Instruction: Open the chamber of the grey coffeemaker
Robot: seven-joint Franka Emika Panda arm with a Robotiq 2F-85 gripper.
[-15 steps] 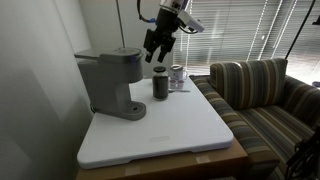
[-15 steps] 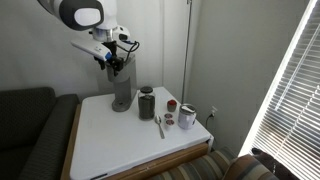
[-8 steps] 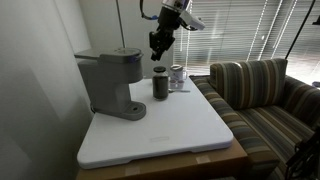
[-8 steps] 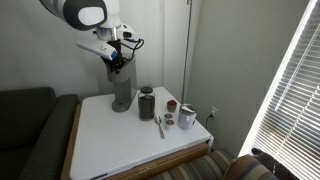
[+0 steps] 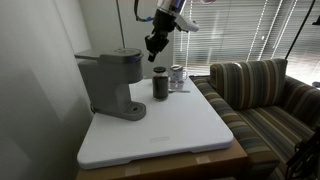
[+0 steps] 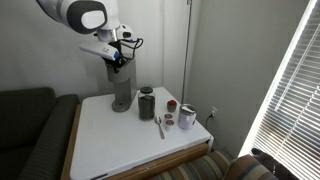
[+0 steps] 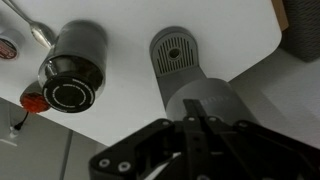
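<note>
White counter (image 5: 175,130) on a wood frame, set against a plain pale wall. Striped sofa (image 5: 262,95) beside the counter on the side away from the grey coffeemaker (image 5: 108,82); slatted blinds (image 5: 235,28) behind the sofa.

The coffeemaker stands at the back of the counter near the wall. Its chamber (image 5: 122,54), the top section of the overhanging head, lies closed. Dark canister (image 5: 160,83) just beside the coffeemaker's base, a small jar (image 5: 177,76) beyond it.

Gripper (image 5: 152,48) hangs just in front of the chamber, pointing down. Jaws pressed together, nothing between them. Wrist view: fingertips (image 7: 197,128) meet by the head's rounded front. Contact with the chamber: cannot tell.
</note>
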